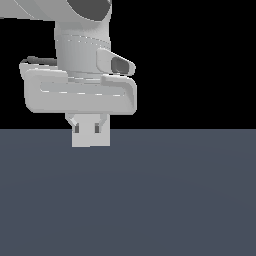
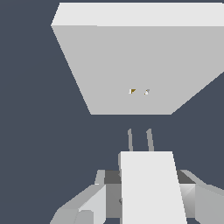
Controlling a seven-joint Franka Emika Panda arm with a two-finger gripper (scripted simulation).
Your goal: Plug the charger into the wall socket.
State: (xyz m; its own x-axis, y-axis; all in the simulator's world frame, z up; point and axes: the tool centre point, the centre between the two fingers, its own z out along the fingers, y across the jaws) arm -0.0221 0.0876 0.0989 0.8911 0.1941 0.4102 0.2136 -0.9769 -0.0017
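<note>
The charger [image 2: 148, 188] is a plain white block with two thin grey prongs [image 2: 130, 140] sticking out of its front. My gripper [image 2: 146, 186] is shut on the charger, with one finger [image 2: 87, 203] on each side. The prongs point toward the wall socket [image 2: 127, 61], a large flat white plate with two tiny holes [image 2: 132, 91] at its centre. A gap separates the prong tips from the plate. In the exterior view my gripper [image 1: 90, 131] hangs low over the floor, holding the charger [image 1: 90, 139]; I cannot pick out the wall socket there.
A flat dark grey-blue floor [image 1: 175, 200] runs under the hand, with a black background above it. The arm's white hand body [image 1: 80, 92] fills the exterior view's upper left.
</note>
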